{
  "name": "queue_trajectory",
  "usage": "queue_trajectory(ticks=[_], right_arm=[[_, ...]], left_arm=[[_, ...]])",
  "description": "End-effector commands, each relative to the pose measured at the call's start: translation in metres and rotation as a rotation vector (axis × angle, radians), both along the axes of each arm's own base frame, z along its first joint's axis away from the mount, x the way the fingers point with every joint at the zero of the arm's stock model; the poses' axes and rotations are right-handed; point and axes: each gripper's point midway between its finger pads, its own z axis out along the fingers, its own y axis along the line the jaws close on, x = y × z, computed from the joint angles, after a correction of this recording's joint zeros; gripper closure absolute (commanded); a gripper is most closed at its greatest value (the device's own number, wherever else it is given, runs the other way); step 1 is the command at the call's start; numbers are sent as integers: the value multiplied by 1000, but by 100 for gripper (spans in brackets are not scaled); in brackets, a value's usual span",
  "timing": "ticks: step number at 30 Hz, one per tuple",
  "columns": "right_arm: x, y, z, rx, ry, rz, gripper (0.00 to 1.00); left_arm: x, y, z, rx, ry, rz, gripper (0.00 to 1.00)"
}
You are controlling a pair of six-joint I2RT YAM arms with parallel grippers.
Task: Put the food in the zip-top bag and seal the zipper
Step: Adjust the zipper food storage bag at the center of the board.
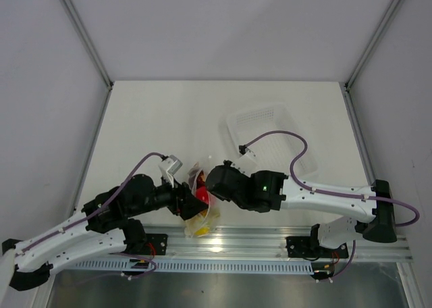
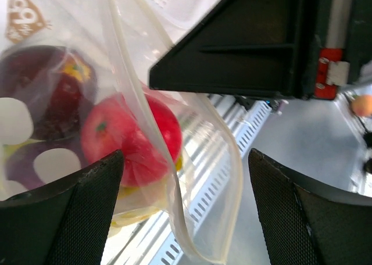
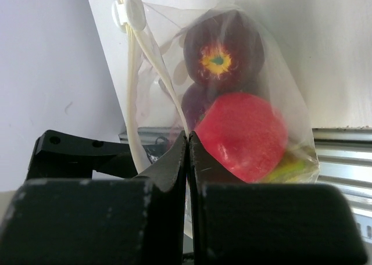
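Observation:
The zip-top bag [image 1: 200, 203] hangs at the table's near edge between both grippers, with the food inside. In the right wrist view the bag [image 3: 273, 73] holds a dark red apple [image 3: 224, 50], a red round fruit [image 3: 244, 134] and a yellow bit [image 3: 293, 166]. My right gripper [image 3: 188, 136] is shut on the bag's mouth edge beside the zipper [image 3: 133, 102], which ends at a white clip [image 3: 129, 12]. My left gripper [image 2: 186, 160] stands open, its fingers [image 2: 64, 212] either side of the loose zipper strip [image 2: 174, 207], apart from it. The red fruit [image 2: 131, 140] and apple [image 2: 52, 96] show behind the film.
A translucent white tray [image 1: 270, 136] lies on the table behind the right arm. A metal rail [image 1: 270, 244] runs along the near edge under the bag. The right gripper's black body [image 2: 250, 44] fills the top of the left wrist view.

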Motion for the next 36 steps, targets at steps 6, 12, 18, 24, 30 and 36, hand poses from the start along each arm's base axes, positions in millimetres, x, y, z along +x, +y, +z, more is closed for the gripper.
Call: queue_trajectory(ticks=[6,12,18,24,30,36], right_arm=[[4,-4,24,131,3,-130,100],[0,-3,22,150,14,-155,100],[1,-6,21,151,7,-162,100],[2,-8,18,151,-1,-161,100],[-1,3,14,162,18,-146,100],[-2,8,18,188,31,-141,100]], left_arm=[[18,-2,10,48,-68,154,14],[10,-17,10,37,-79,134,14],[6,-15,11,23,-68,141,14],[8,3,25,-49,-55,195,14],[-2,-5,30,-65,-45,130,14],[0,-16,11,9,-37,129,14]])
